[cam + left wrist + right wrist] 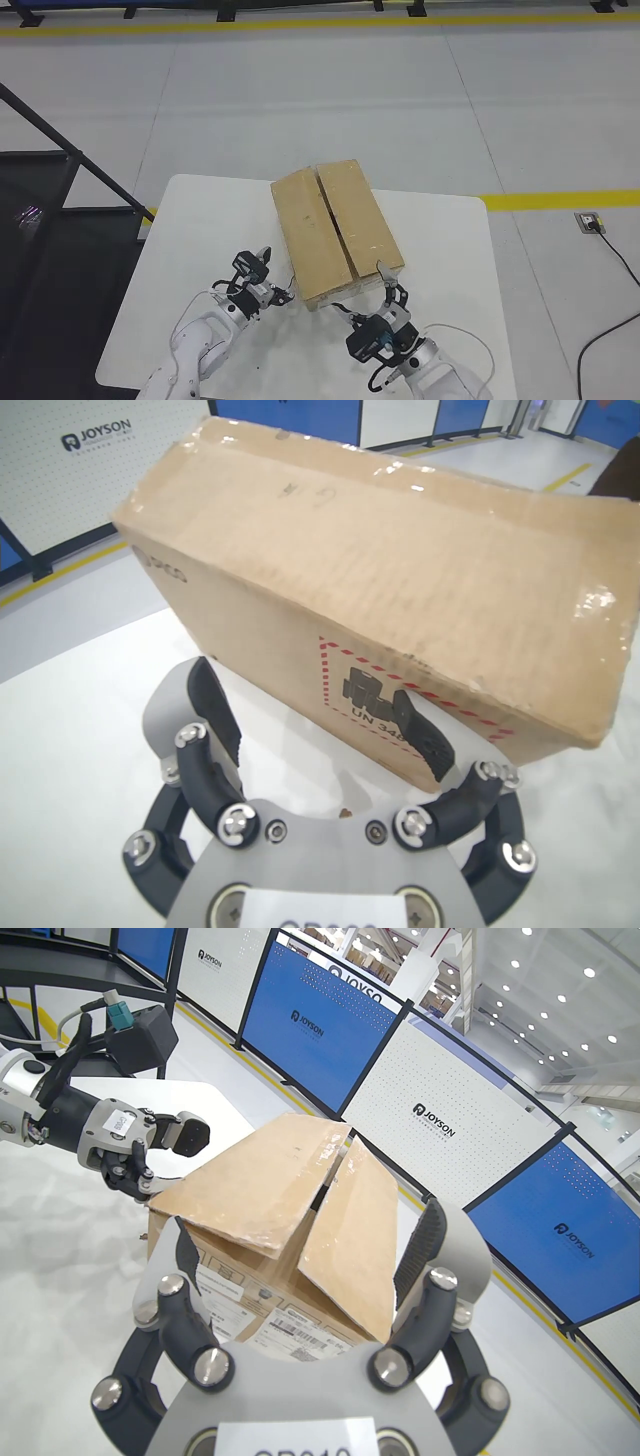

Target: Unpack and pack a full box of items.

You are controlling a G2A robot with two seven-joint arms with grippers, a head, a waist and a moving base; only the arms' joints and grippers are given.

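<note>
On the white round-cornered table, top view, a large brown cardboard box sat mid-table toward the 12 o'clock edge. Its long axis ran roughly 12 to 6, skewed a bit toward 11-5. The two top flaps were down, with a seam between them along its length. In the right wrist view the box showed the flaps not flush: a dark gap ran along the seam and the near flap edges were lifted slightly. Glossy clear tape remained on the flaps.

The left gripper was at the box's 7 o'clock corner, jaws spread wide and holding nothing. In its own view the left gripper faced the long side of the box. One black finger pad overlapped a red dashed-border label; contact was unclear.

The right gripper was at the box's 5 o'clock end, jaws also wide apart and empty. From its wrist the right gripper framed the near end of the box above the white printed shipping labels. The left gripper showed farther off at the box's corner.
</note>
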